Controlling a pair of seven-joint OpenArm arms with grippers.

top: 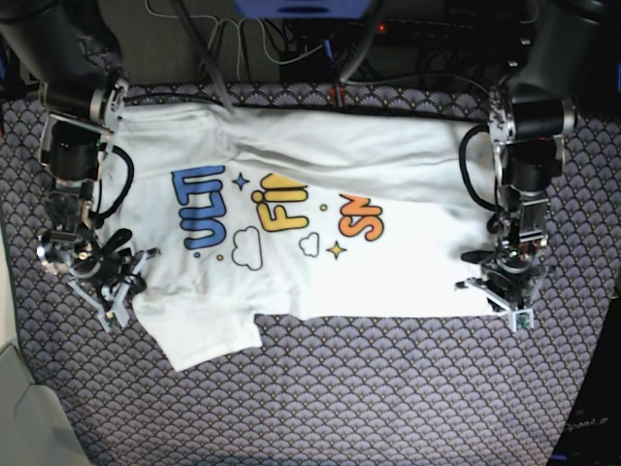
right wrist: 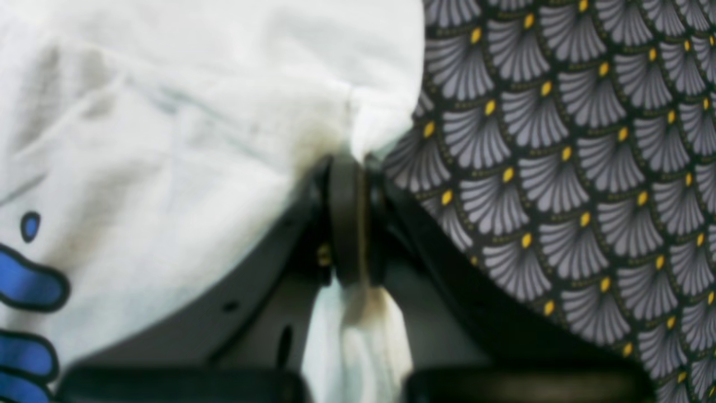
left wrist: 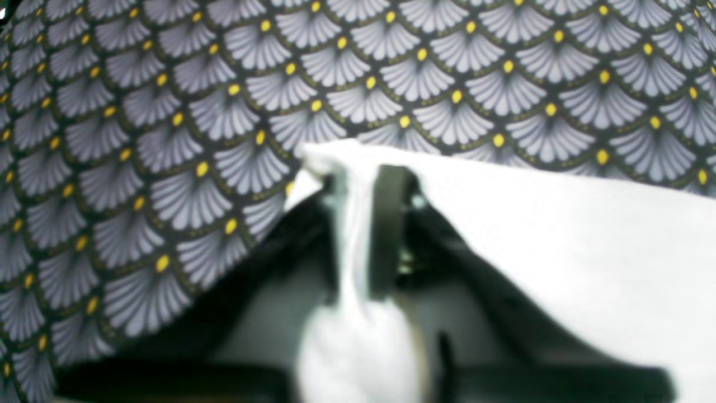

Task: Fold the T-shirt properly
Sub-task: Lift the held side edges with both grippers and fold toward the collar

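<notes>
— How are my arms sitting?

— Both reach down from the far corners. My left gripper (left wrist: pixel 358 235) is at the scene's right edge, clamped on the shirt (top: pixel 291 214) hem; my right gripper (right wrist: pixel 349 224) is at the scene's left, pinching cloth by the sleeve.

— And the shirt?

— Flat on the bench (top: pixel 388 388), print up, long axis left to right, partly folded along the far side, sleeve sticking out near-left.

white T-shirt (top: pixel 408 272), blue-yellow-orange print, grey fan-patterned tablecloth (top: pixel 388 388)
</notes>
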